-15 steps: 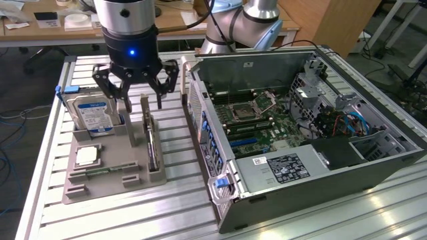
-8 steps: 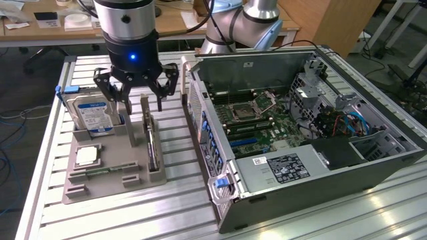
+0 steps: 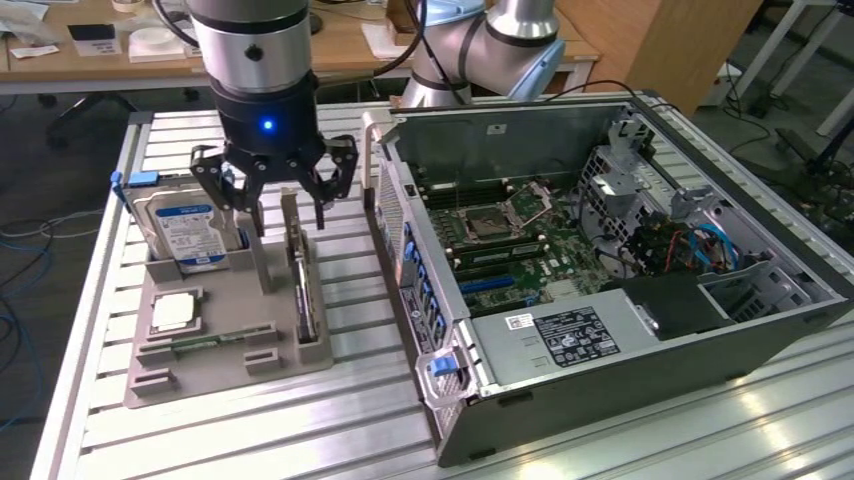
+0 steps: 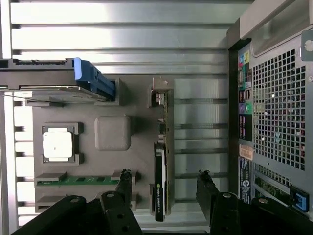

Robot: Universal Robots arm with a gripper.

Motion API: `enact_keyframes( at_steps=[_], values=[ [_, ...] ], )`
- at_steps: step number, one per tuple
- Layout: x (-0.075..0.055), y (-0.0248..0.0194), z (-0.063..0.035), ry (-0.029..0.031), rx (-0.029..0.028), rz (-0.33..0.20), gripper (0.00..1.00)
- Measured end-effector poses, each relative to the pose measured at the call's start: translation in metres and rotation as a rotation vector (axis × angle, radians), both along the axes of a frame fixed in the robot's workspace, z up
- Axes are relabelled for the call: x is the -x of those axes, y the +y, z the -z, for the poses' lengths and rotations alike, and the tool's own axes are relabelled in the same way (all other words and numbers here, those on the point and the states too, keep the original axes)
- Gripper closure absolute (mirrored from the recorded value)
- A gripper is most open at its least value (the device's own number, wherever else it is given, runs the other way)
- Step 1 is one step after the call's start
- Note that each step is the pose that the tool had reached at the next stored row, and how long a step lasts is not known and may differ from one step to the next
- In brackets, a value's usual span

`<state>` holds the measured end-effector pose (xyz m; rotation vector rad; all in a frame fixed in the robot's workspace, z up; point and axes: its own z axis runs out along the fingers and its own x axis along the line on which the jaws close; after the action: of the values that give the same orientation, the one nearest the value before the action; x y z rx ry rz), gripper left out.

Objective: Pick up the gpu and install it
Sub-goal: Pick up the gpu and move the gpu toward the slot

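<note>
**One open pincer straddling the upright gpu**

One black pincer (image 3: 274,212) hangs from the robot arm with its jaws spread wide, gripping nothing. In the wrist view the pincer (image 4: 165,178) has one fingertip on each side of the gpu (image 4: 160,193), with a clear gap between each tip and the card. The gpu (image 3: 303,285) stands on its long edge in a slot of a grey holder tray (image 3: 227,375). It lies directly under the pincer, with its pale metal bracket end rising between the fingers. How far the fingers reach down beside the card cannot be told.

Only the card's thin edge is visible, so its faces are hidden. In the wrist view the pincer's dark body leaves the card uncovered.

Just beside the gpu on the tray (image 4: 139,122), a silver hard drive (image 3: 187,232) with a blue label stands upright; the wrist view cuts it off at the picture's edge. Near it lie a square processor chip (image 3: 174,312) and a narrow green memory stick (image 3: 200,345).

On the exterior view's right, an open computer case (image 3: 781,335) lies on its side on the slatted metal table (image 3: 360,420), its motherboard exposed. The arm's upper part is cut off.
</note>
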<state>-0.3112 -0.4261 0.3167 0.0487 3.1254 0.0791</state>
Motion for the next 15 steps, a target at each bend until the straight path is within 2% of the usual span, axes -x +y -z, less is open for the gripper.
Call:
enact_keyframes(
  at_steps=[3, 8, 15],
  values=[
    [0.000, -0.0015, 0.0051, 0.0001, 0.0004, -0.002, 0.35],
    [0.000, -0.0020, 0.0129, 0.0006, 0.0004, -0.054, 0.35],
    [0.000, -0.0116, 0.0193, 0.0006, 0.0004, -0.060, 0.35]
  ],
)
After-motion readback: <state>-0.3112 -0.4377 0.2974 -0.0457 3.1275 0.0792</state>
